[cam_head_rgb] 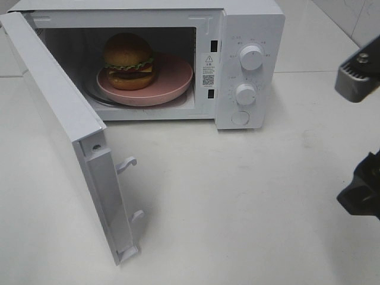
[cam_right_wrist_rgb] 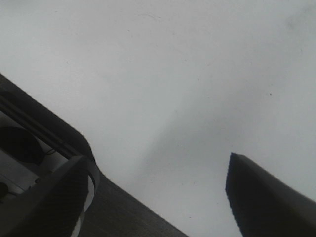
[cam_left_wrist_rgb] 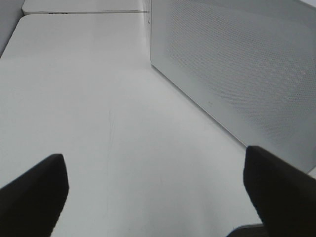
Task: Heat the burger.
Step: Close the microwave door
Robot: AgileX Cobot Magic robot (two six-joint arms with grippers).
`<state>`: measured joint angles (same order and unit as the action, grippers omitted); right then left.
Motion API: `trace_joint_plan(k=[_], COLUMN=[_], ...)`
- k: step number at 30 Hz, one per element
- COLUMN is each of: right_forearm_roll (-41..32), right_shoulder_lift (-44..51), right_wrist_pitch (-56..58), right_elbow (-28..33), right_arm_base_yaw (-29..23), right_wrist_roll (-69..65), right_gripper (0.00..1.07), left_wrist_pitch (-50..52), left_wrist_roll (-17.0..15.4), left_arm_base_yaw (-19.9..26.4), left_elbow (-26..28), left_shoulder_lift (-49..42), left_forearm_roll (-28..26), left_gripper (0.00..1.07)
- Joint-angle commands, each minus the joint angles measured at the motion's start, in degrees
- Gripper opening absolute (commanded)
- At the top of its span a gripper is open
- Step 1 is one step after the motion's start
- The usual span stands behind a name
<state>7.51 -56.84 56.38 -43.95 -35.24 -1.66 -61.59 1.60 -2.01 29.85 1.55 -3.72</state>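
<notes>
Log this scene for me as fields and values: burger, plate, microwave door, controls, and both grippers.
burger: inside the microwave, sitting on the pink plate
pink plate: in the cavity, under the burger
microwave door: swung wide open, hinged on the left
knobs: two on the right panel, round button below them
left gripper: open, empty, above the table
right gripper: open, empty, above the table
task state: burger loaded, door not yet closed

Burger is seated on plate, plate is placed inside microwave (door swung out to the left). Knobs are stacked at its right side; microwave is set on table.
</notes>
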Motion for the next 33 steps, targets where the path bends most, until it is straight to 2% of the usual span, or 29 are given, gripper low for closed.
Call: trace_joint_plan(k=[1, 2, 3, 5, 6, 8, 10, 16, 24, 33], right_forearm_roll=[-1.26, -1.26, -1.38, -1.38, -1.38, -1.38, -1.38, -1.6, -2.92, -2.75], right_shoulder_lift=[3.61, 3.61, 5.84, 6.82, 9.74, 10.94, 17.25, 22.92, 36.33, 48.76], right_wrist_pitch=[0.52, 0.52, 0.52, 0.52, 0.52, 0.52, 0.46, 0.46, 0.52, 0.63], right_elbow=[2.12, 2.12, 3.55, 4.3, 5.9, 6.53, 9.05, 11.34, 15.13, 15.18], right_arm_base_yaw=[5.21, 5.21, 8.71, 10.14, 12.49, 13.24, 16.44, 19.71, 28.02, 31.91], right_wrist_roll=[-0.8, -0.8, -0.8, -0.8, -0.8, -0.8, -0.97, -1.15, -0.97, -1.03], right_gripper=[0.76, 0.76, 0.76, 0.76, 0.76, 0.76, 0.76, 0.76, 0.76, 0.75], left_wrist_pitch=[0.11, 0.11, 0.11, 0.11, 0.11, 0.11, 0.11, 0.11, 0.11, 0.11], left_wrist_roll=[-0.06, -0.06, -0.06, -0.06, -0.06, -0.06, -0.06, -0.06, -0.06, -0.06], left_arm_base_yaw=[0.0, 0.0, 0.0, 0.0, 0.0, 0.0, 0.0, 0.0, 0.0, 0.0], left_elbow=[-0.11, -0.11, -0.11, -0.11, -0.11, -0.11, -0.11, -0.11, -0.11, -0.11], left_shoulder_lift=[-0.23, -0.23, -0.23, -0.23, -0.23, -0.23, -0.23, -0.23, -0.23, -0.23], left_forearm_roll=[-0.46, -0.46, -0.46, -0.46, -0.46, -0.46, -0.46, -0.46, -0.46, -0.46], left_gripper=[0.88, 0.88, 0.88, 0.88, 0.88, 0.88, 0.88, 0.88, 0.88, 0.88])
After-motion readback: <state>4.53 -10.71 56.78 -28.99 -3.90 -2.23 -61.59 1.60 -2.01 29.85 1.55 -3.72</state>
